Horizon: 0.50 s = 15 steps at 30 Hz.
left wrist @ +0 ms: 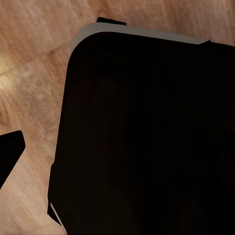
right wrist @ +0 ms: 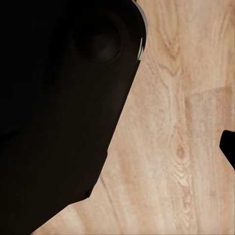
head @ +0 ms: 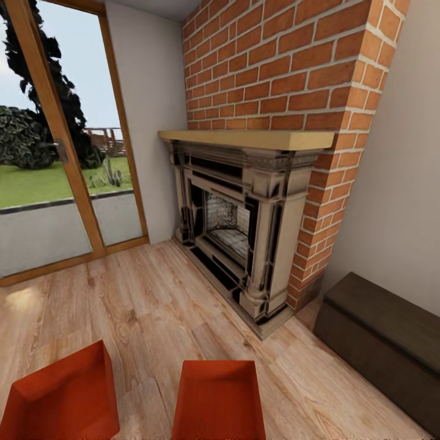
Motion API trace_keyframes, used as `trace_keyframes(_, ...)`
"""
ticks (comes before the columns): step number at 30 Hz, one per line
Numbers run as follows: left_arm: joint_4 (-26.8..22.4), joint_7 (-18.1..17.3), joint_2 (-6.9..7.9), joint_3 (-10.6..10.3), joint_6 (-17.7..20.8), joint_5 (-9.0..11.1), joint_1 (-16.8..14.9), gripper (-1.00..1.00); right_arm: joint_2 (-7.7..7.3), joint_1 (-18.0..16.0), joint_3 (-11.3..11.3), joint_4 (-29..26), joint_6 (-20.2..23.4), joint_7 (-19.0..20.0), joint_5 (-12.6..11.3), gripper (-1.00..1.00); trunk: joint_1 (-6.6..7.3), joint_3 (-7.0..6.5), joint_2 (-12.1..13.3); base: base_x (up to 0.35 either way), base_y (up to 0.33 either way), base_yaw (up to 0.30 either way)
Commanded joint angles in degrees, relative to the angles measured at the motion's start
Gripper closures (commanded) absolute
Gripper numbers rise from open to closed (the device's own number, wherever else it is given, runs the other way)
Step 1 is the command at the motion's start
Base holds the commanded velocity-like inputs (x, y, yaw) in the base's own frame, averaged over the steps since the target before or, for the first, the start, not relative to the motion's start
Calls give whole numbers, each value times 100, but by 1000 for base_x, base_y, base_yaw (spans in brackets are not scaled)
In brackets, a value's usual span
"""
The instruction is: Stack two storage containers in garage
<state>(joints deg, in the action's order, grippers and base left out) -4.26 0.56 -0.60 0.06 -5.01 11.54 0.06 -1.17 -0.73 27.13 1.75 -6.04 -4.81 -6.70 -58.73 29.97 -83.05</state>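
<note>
- Head view: bright, even daylight from the glass doors (head: 61,153); pale glare patch on the plank floor (head: 153,305) near them.
- Shadows soft; chest (head: 385,336) reads dark.
- Render slightly soft; verticals lean at the edges.
- Wrist views: big near-black shapes without detail, floor grain blurred.

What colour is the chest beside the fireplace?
Dark brown chest; head view shows it best.

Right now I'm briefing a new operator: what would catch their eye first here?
The brick fireplace dominates the middle of the head view, under a pale wood mantel. Two orange-red bins sit side by side on the plank floor at the near edge. A dark chest stands at the right wall; glass doors at left.
</note>
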Motion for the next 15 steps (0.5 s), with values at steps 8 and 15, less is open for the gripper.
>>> trace_keyframes(8, -4, 6, -1, -8, -10, 33, -1, -100, 8, -6, 48, 18, -38, -4, -59, -100, 0, 76, -3, 0, 0, 0)
trace_keyframes(15, -4, 6, -1, -7, -9, 33, 2, -100, 12, -6, 47, 18, -38, -3, -59, -100, 0, 138, -3, 0, 0, 0)
